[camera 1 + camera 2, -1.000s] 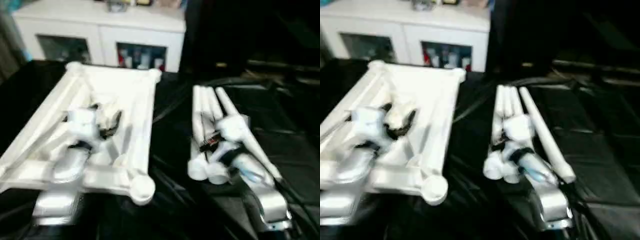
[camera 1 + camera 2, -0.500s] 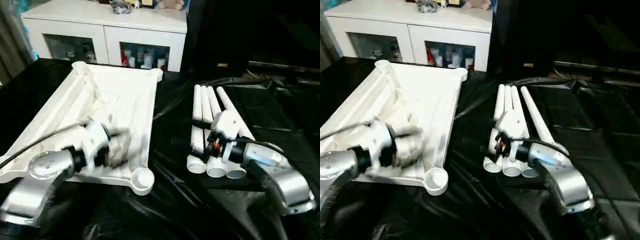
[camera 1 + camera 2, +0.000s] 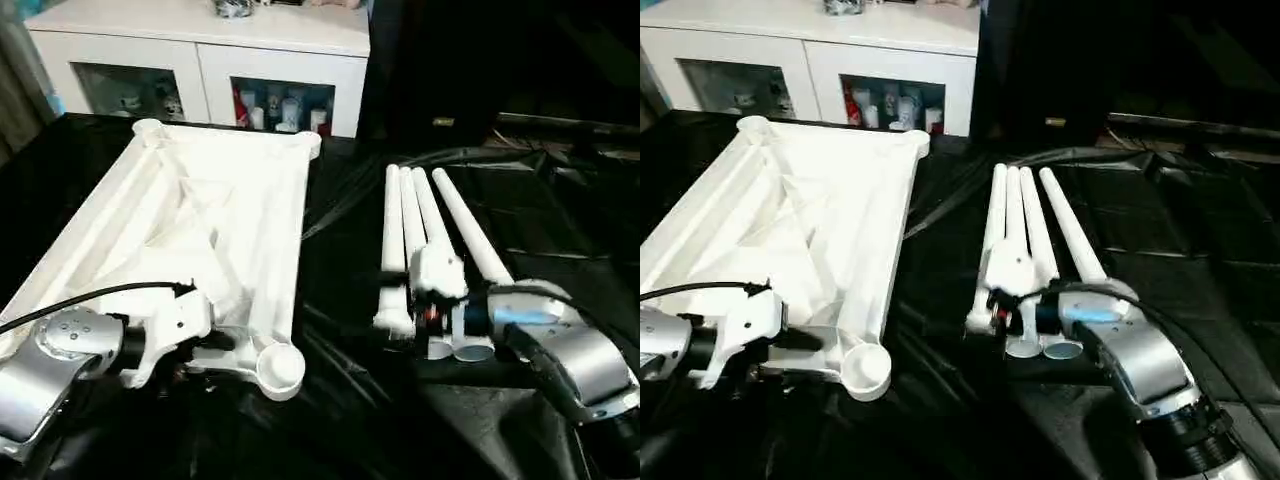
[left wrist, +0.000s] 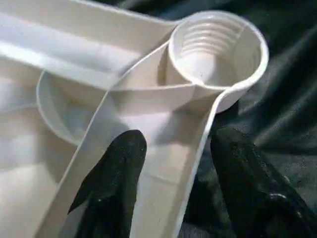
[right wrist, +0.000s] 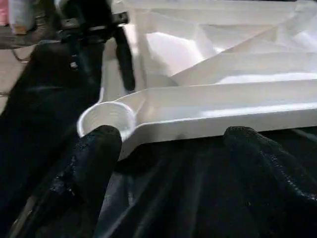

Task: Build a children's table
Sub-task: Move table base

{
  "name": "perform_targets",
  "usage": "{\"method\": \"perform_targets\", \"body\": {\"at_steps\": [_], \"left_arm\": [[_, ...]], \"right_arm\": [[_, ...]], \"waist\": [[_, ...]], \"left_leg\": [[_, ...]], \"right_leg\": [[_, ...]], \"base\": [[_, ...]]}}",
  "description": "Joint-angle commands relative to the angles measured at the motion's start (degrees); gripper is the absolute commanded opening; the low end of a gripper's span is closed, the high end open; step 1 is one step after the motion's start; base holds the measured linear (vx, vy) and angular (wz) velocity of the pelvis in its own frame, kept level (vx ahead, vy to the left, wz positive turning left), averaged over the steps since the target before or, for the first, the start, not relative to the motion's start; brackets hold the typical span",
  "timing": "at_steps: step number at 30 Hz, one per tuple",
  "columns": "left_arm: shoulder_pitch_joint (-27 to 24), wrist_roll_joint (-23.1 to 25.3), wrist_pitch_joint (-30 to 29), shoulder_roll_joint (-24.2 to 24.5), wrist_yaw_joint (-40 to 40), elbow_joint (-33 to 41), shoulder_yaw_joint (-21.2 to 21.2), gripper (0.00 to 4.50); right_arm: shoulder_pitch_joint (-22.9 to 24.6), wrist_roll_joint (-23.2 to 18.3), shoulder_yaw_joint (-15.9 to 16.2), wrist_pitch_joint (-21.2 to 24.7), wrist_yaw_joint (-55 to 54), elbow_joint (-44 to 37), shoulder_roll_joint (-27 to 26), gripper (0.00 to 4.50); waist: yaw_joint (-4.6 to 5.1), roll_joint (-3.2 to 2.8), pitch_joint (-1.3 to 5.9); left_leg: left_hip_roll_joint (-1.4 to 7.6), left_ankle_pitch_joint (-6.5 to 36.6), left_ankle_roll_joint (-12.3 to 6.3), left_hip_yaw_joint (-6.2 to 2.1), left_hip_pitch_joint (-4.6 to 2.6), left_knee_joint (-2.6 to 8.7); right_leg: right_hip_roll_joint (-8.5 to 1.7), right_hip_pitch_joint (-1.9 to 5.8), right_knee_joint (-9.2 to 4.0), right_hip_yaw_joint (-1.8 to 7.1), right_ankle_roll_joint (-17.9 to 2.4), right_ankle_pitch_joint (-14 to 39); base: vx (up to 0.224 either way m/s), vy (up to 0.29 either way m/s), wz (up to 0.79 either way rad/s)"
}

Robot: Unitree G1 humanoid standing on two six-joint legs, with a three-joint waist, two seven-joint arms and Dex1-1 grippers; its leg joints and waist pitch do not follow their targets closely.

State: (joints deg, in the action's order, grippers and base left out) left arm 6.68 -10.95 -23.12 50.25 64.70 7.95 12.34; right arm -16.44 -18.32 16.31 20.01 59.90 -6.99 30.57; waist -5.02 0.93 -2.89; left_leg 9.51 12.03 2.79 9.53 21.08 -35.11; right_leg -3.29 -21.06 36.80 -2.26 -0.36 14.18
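The children's table top [image 3: 215,215] lies upside down on the black sheet, rimmed underside up, with a threaded leg socket [image 3: 280,365] at its near right corner. Its four white legs [image 3: 420,230] lie side by side to the right, thick ends toward me. My left gripper [image 4: 178,173] stands at the top's near rim beside that socket [image 4: 215,49], open, with one finger inside the rim wall and one outside it. My right gripper [image 5: 173,163] hovers over the legs' near ends [image 3: 1025,340], open, with nothing between its fingers.
A white cabinet [image 3: 200,60] with glass doors stands behind the table top. Crinkled black sheet [image 3: 330,420] covers the whole work surface. A black cable [image 3: 100,293] runs along my left forearm, and dark clutter lies at the back right.
My left gripper has drawn back from the middle of the underside to the near rim by the corner socket, and its fingers have narrowed. The right gripper stays over the legs' thick ends.
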Motion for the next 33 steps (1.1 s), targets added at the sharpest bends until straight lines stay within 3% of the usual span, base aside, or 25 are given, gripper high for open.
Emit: {"method": "perform_targets", "body": {"at_steps": [1, 6, 16, 25, 33], "left_arm": [[0.07, 2.01, -0.04, 0.63, -0.35, 0.12, 0.49, 2.12], [-0.43, 3.17, 1.16, 0.40, -2.20, 0.75, 0.25, 1.75], [-2.52, 7.10, 4.37, -1.95, -7.03, 4.58, 1.16, 0.92], [-2.69, 13.05, 11.00, -2.36, -10.50, 5.25, 3.05, 0.41], [-0.55, 19.02, 17.90, -2.78, -14.09, 3.33, 4.94, 0.04]], "right_arm": [[-0.03, 0.35, 0.32, 0.43, 0.14, -1.25, 0.73, 3.75], [0.26, 0.55, 0.66, 1.00, 0.26, -2.18, 0.76, 3.75], [0.99, 1.66, 1.12, 0.51, -0.56, -2.23, -0.01, 3.75], [1.41, 2.01, 1.51, 0.30, -0.94, -2.17, -0.42, 3.75], [1.69, 2.22, 1.79, -0.03, -1.40, -2.14, -0.96, 3.75]], "waist": [[0.06, -0.68, 2.15], [0.03, -0.66, 1.94], [-0.02, -0.80, 1.91], [0.40, -0.70, 2.20], [0.63, -0.81, 2.20]], "left_leg": [[3.77, 11.08, -0.79, -1.40, -0.92, 5.34], [3.92, 12.78, 0.07, -1.30, -1.07, 5.59], [4.09, 12.50, 0.13, -1.43, -0.87, 5.73], [3.87, 8.36, -1.30, -1.33, -0.59, 5.29], [3.93, 7.98, -1.56, -1.22, -0.69, 5.19]], "right_leg": [[-4.99, 1.32, -4.58, 3.08, -12.83, 5.29], [-4.91, 1.02, -4.85, 3.15, -11.90, 8.41], [-5.04, 1.08, -4.99, 3.15, -11.44, 8.16], [-4.88, 1.46, -4.43, 3.03, -12.00, 0.99], [-4.80, 1.43, -4.22, 2.95, -12.70, -1.17]], "base": [[0.000, 0.000, 0.00], [0.000, 0.000, 0.00], [0.000, 0.000, 0.00], [0.000, 0.000, 0.00], [0.000, 0.000, 0.00]]}}
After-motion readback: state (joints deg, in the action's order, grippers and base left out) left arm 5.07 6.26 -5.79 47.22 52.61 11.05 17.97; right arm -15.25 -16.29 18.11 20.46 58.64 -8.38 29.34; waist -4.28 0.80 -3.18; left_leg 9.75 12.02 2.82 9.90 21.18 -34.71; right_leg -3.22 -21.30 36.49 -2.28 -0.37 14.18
